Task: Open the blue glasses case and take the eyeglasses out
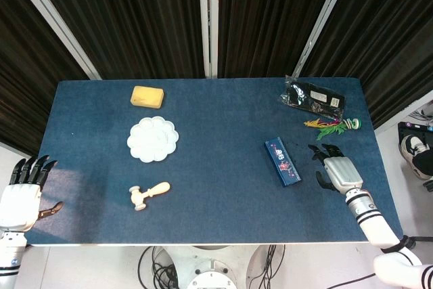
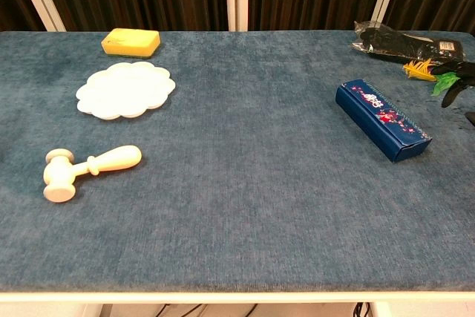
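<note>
Head view: long blue rectangular glasses case with a floral print (image 1: 282, 161) lies closed on the blue felt table (image 1: 216, 208), right of centre, angled with its near end toward the right edge. Right hand (image 1: 336, 170) hovers over the table just right of the case, not touching it, dark fingers spread apart, holding nothing. Left hand (image 1: 21, 194) sits off the table's near-left corner, fingers apart, nothing in it. Chest view shows only dark fingertips (image 2: 459, 78) of the right hand at the right edge, beyond the case (image 2: 381, 119). Eyeglasses not visible; case lid shut. Other items: yellow rectangular sponge (image 1: 147, 97) far left, white scalloped plate (image 1: 153, 139) below it, small cream wooden mallet (image 1: 149, 195) nearer front, black plastic-wrapped packet (image 1: 314, 97) far right, green-and-yellow feathered shuttlecock toy (image 1: 333, 126) just below that.
</note>
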`<state>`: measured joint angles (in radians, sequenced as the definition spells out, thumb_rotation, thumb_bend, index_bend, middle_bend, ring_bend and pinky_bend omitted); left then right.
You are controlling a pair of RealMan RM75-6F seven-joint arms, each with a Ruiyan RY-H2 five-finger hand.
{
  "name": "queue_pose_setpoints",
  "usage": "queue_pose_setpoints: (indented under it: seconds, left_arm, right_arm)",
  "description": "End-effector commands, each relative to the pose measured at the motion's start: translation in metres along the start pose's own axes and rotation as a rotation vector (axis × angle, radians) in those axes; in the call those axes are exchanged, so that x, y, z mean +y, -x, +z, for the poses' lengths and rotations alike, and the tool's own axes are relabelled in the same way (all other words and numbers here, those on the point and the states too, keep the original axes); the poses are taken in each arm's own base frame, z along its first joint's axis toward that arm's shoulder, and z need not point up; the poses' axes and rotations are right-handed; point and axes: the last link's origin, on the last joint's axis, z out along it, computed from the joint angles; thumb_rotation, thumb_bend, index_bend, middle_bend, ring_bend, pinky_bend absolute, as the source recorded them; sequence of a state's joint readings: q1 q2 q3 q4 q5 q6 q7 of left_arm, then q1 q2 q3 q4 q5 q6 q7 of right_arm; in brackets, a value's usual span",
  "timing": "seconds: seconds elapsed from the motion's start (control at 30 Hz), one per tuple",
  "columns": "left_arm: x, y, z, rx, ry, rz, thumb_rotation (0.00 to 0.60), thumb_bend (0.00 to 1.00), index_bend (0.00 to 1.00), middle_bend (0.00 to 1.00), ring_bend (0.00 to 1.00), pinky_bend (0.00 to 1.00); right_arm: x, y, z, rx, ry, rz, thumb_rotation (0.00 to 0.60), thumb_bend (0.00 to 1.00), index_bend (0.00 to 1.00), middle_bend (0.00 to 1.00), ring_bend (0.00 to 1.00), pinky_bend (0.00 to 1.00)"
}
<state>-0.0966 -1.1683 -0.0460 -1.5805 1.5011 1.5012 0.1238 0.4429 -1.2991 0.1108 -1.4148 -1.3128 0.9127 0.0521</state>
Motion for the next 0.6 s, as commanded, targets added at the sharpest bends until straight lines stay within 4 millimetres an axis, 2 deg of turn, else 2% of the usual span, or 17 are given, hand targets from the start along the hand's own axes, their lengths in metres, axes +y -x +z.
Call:
queue_pose_setpoints:
  seconds: [0.03, 0.3, 0.47, 0.6]
  left_arm:
    - [0.0, 0.0, 0.0, 0.0, 0.0, -0.001, 0.6, 0.04, 0.14, 0.07, 0.0, 0.0]
    - [-0.003, 0.001, -0.002, -0.006, -0.018, 0.001, 0.6, 0.04, 0.14, 0.07, 0.0, 0.0]
    - [-0.005, 0.001, -0.003, -0.009, -0.031, 0.0, 0.6, 0.04, 0.14, 0.07, 0.0, 0.0]
    - [-0.006, 0.001, -0.004, -0.009, -0.033, 0.001, 0.6, 0.04, 0.14, 0.07, 0.0, 0.0]
  right_arm:
    - [-0.01, 0.002, 0.018, -0.016, -0.022, 0.007, 0.6, 0.52, 0.0, 0.26, 0.0, 0.0]
    - [-0.058, 0.007, 0.065, -0.06, -0.122, -0.016, 0.6, 0.53, 0.0, 0.25, 0.0, 0.0]
    - [-0.102, 0.012, 0.079, -0.081, -0.229, -0.043, 0.6, 0.53, 0.0, 0.25, 0.0, 0.0]
    - [-0.135, 0.015, 0.082, -0.093, -0.316, -0.06, 0.6, 0.53, 0.0, 0.25, 0.0, 0.0]
